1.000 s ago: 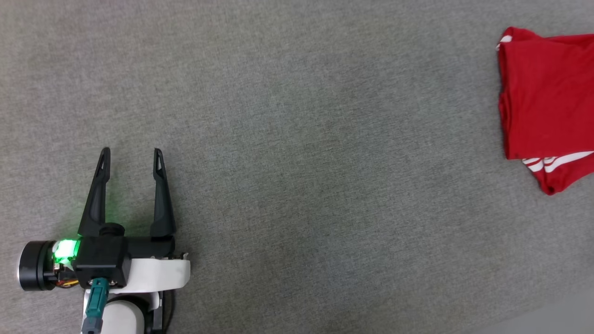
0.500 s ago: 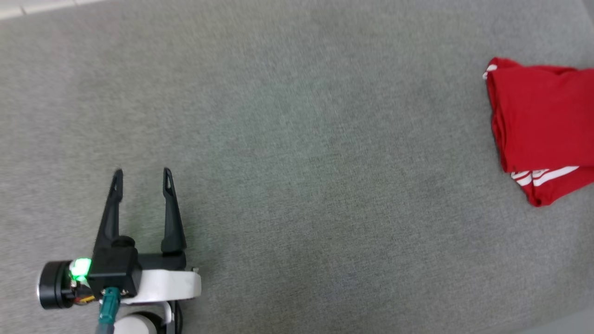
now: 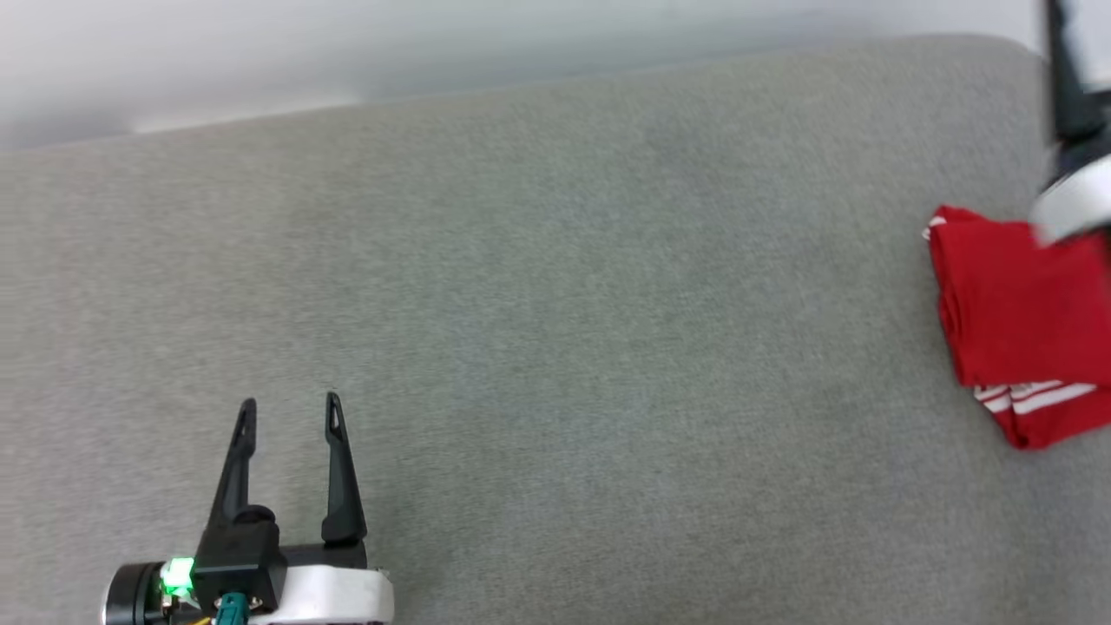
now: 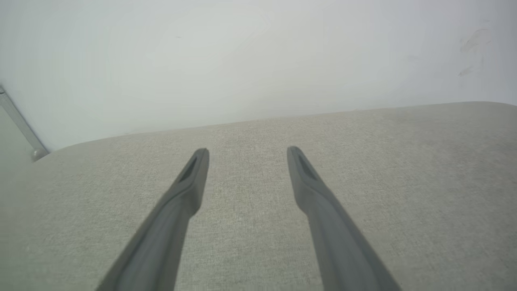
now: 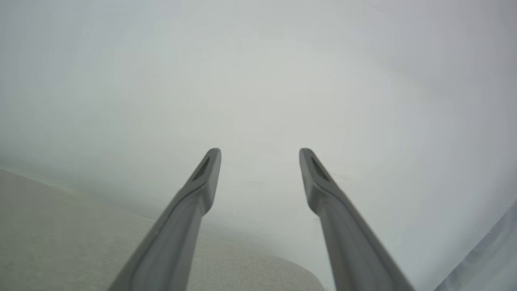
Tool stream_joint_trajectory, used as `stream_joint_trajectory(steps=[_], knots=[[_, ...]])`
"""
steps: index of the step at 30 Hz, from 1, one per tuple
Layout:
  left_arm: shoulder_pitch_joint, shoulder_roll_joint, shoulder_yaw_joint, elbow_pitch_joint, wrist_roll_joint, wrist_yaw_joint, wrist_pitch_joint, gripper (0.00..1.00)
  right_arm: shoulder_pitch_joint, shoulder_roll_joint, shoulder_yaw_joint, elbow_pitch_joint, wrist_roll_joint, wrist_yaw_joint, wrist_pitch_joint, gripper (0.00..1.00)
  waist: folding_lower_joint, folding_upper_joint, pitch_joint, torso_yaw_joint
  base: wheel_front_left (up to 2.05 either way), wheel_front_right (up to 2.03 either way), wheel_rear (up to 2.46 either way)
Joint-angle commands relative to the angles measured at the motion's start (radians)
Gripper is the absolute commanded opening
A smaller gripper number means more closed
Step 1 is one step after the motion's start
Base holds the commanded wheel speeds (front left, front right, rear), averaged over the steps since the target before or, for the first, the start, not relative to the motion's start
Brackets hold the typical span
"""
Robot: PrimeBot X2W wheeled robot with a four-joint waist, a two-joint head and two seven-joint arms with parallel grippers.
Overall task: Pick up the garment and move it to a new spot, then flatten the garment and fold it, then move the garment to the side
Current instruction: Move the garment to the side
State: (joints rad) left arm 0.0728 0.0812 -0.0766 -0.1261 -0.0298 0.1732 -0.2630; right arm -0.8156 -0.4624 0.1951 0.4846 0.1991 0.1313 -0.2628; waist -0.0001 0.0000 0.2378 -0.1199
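Soft, even, bright light covers the grey padded surface (image 3: pixel 608 304), leaving only faint shadows. At its right edge the right gripper (image 3: pixel 1064 87) is smeared by motion blur. Both wrist views look hazy and washed out.

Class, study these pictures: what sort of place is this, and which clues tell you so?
Probably an indoor robot test space, though that is not certain. A broad grey fabric-covered surface with a rounded corner stands against a plain pale wall, and a folded red garment lies on it.
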Motion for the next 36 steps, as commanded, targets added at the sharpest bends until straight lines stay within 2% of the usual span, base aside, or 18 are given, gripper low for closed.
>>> stream_joint_trajectory(steps=[1, 5, 9, 17, 23, 36], knots=[[0.010, -0.006, 0.001, 0.004, -0.001, 0.004, -0.002, 1.00, 0.046, 0.032, -0.018, -0.040, -0.011, -0.001, -0.002, 1.00, 0.0001, 0.0000, -0.031, 0.029, 0.00, 0.00, 0.00], [0.030, -0.011, -0.003, 0.013, -0.004, 0.002, -0.002, 1.00, 0.203, 0.138, -0.063, -0.179, -0.057, -0.001, -0.002, 1.00, 0.0001, 0.0000, -0.066, 0.055, 0.00, 0.00, 0.00], [0.048, -0.014, -0.003, 0.020, -0.007, -0.001, -0.002, 1.00, 0.348, 0.229, -0.088, -0.247, -0.066, -0.001, -0.002, 1.00, 0.0001, 0.0000, -0.098, 0.076, 0.00, 0.00, 0.00], [0.078, -0.018, 0.002, 0.040, -0.013, -0.017, -0.002, 1.00, 0.608, 0.338, -0.148, -0.322, -0.067, -0.001, -0.002, 1.00, 0.0001, 0.0000, -0.151, 0.112, 0.00, 0.00, 0.00], [0.102, -0.021, 0.008, 0.050, -0.017, -0.029, -0.002, 1.00, 0.737, 0.380, -0.181, -0.371, -0.067, -0.001, -0.002, 1.00, 0.0001, 0.0000, -0.188, 0.123, 0.00, 0.00, 0.00], [0.148, -0.026, 0.022, 0.057, -0.026, -0.061, -0.002, 1.00, 0.937, 0.413, -0.212, -0.473, -0.049, -0.001, -0.002, 1.00, 0.0001, 0.0000, -0.245, 0.142, 0.00, 0.00, 0.00]])
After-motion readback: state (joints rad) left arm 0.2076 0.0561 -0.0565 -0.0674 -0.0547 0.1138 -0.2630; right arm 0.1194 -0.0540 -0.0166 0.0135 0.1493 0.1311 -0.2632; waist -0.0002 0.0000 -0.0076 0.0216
